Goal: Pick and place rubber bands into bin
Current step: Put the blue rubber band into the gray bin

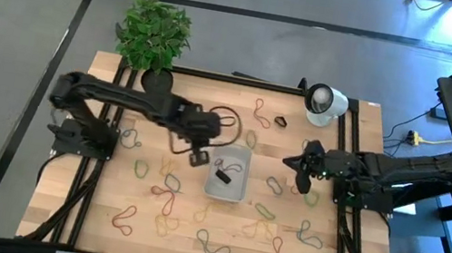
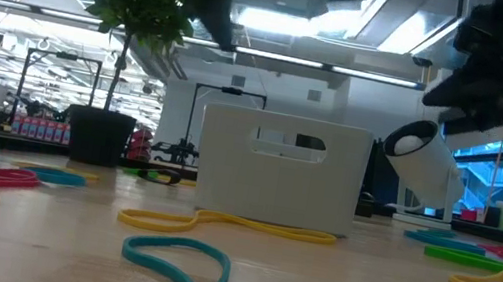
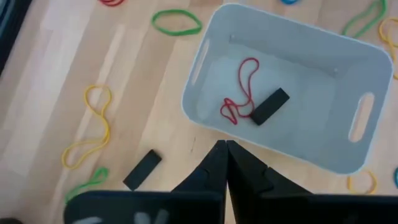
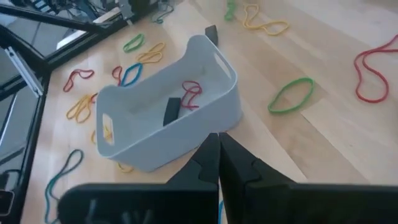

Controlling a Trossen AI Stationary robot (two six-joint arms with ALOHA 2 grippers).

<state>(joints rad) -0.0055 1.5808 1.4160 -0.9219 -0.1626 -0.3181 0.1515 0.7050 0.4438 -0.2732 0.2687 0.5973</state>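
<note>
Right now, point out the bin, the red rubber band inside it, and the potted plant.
bin [image 3: 348, 163]: left wrist view, near rim.
red rubber band [image 3: 247, 78]: left wrist view, upper loop.
potted plant [image 1: 153, 32]: high view, leaves.

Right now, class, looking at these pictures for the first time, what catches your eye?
Coloured rubber bands lie scattered over the wooden table. At its middle stands the bin, holding a red band and a dark block. A leafy potted plant stands at the far edge.
</note>
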